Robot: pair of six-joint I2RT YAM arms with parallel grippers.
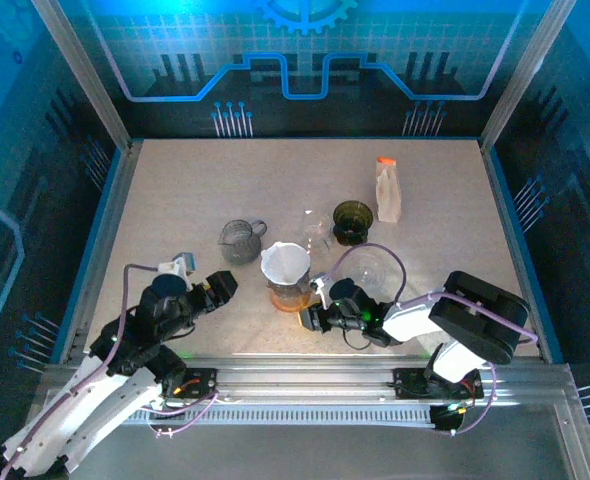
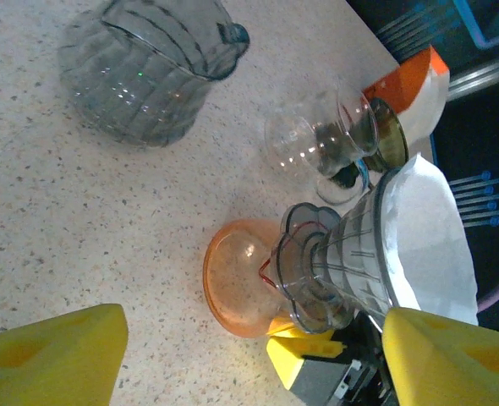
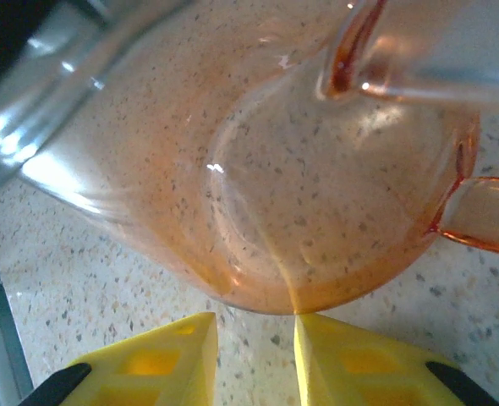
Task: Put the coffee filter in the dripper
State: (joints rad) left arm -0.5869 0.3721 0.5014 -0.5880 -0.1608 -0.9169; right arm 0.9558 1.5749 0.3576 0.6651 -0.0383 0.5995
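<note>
The white coffee filter (image 1: 285,262) sits open-mouthed inside the clear dripper (image 1: 287,285), which stands on an orange glass carafe (image 1: 291,299). In the left wrist view the filter (image 2: 427,237) fills the dripper (image 2: 342,262) above the carafe (image 2: 237,275). My left gripper (image 1: 225,283) is open just left of the stack, its yellow fingers (image 2: 55,355) wide apart with nothing between them. My right gripper (image 1: 312,318) rests low at the carafe's right side. Its jaws (image 3: 254,326) stand a little apart at the carafe's (image 3: 317,186) base rim, bare table showing between them.
A grey ribbed glass pitcher (image 1: 240,241) stands left of the stack. Behind it are a clear glass (image 1: 318,232), a dark green dripper (image 1: 352,221) and an orange-topped white pack (image 1: 388,190). A clear dome (image 1: 370,268) sits beside my right arm.
</note>
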